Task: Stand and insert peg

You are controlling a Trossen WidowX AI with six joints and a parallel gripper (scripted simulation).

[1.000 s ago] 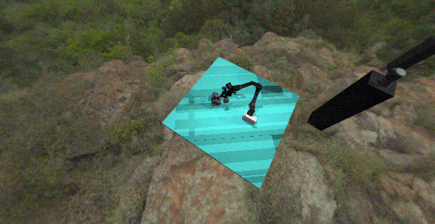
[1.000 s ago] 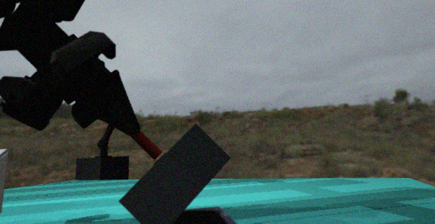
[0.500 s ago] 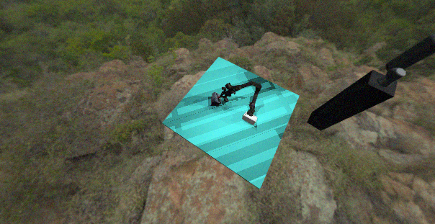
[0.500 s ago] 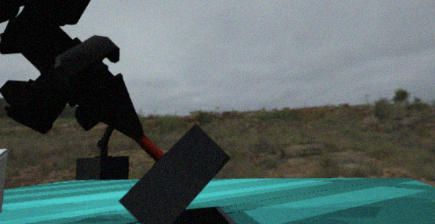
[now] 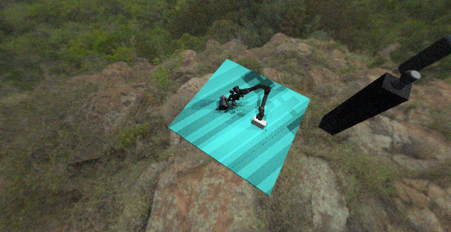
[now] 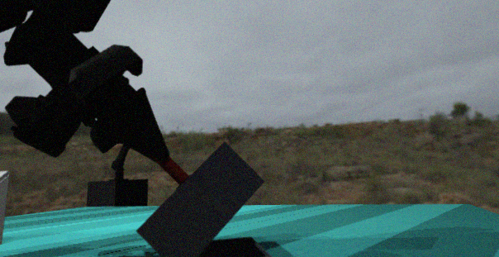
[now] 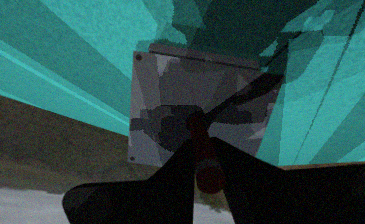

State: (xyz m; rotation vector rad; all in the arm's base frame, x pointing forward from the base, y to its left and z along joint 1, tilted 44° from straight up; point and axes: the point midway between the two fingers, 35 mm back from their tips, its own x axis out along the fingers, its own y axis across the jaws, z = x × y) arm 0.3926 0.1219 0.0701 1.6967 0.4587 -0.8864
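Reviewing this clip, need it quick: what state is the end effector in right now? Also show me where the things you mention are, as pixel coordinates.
End effector [image 6: 165,158] [image 7: 201,143]: closed on the red peg [image 6: 176,171] [image 7: 199,136].

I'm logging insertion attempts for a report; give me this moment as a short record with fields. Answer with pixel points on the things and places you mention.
end effector [image 6: 167,159] [image 7: 201,143]: shut on the peg
peg [image 6: 176,172] [image 7: 201,145]: red, tilted, off the table
peg's lower end: at the hole in the panel face; depth cannot be told
panel [image 6: 202,203] [image 7: 178,85]: dark, sloped
table [image 5: 239,161] [image 6: 330,220] [image 7: 83,45]: turquoise, striped
release: not yet done
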